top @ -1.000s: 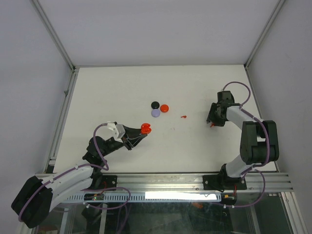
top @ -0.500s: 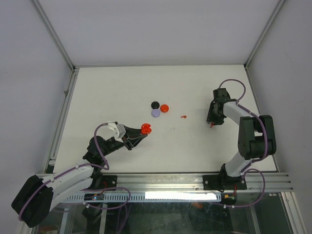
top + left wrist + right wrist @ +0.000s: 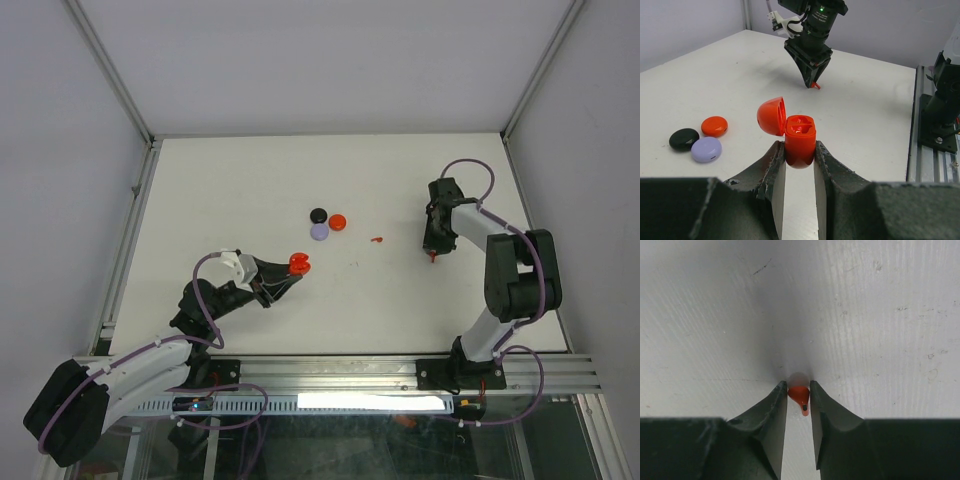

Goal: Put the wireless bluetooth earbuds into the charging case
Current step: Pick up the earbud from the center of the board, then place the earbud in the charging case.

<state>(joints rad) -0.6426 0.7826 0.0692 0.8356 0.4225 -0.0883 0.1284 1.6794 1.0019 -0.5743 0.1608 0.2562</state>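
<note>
Table [image 3: 250, 180]: white, walled enclosure.
Left tool [image 3: 799, 159]: clamped on open red case [image 3: 800, 140].
Right tool [image 3: 799, 390]: pinching red earbud [image 3: 800, 396] at the table.
Left: second earbud [image 3: 377, 241], insertion.

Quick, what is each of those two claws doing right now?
Left gripper: closed on the open red charging case.
Right gripper: closed around a red earbud at the table.

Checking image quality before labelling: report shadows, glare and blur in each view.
Top external: even light, sharp, a bright strip of glare on the front rail. Left wrist: open red charging case crisp, near fingers softer. Right wrist: dark shadow on the table above the red earbud; fingers blurred.
</note>
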